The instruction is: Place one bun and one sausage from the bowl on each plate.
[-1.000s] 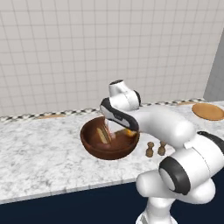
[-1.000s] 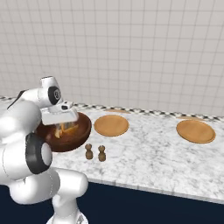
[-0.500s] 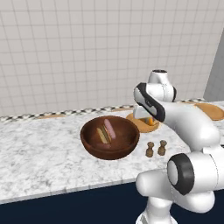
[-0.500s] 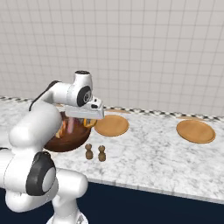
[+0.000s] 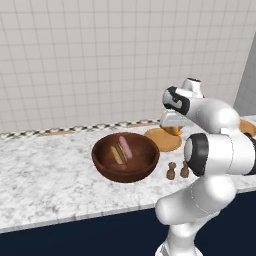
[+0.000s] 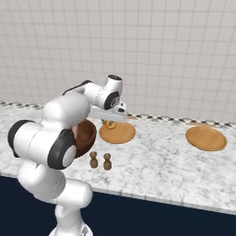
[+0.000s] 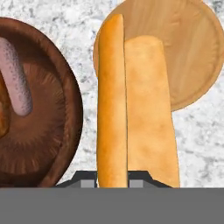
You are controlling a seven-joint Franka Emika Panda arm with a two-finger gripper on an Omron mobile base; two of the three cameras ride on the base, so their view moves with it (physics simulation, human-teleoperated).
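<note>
Hand view gives you the long golden-orange split bun (image 7: 131,113) running up the centre of the frame, pinched at its lower end by the gripper (image 7: 113,177) with jaws pressed onto it. It hangs over the flat tan round wooden plate (image 7: 192,57) at upper right, beside the deep reddish-brown wooden bowl (image 7: 52,131) at left, where a pink sausage (image 7: 15,78) lies. You should expect the bun to be light and soft, so it likely squashes; hold near mid-length, gently.
</note>
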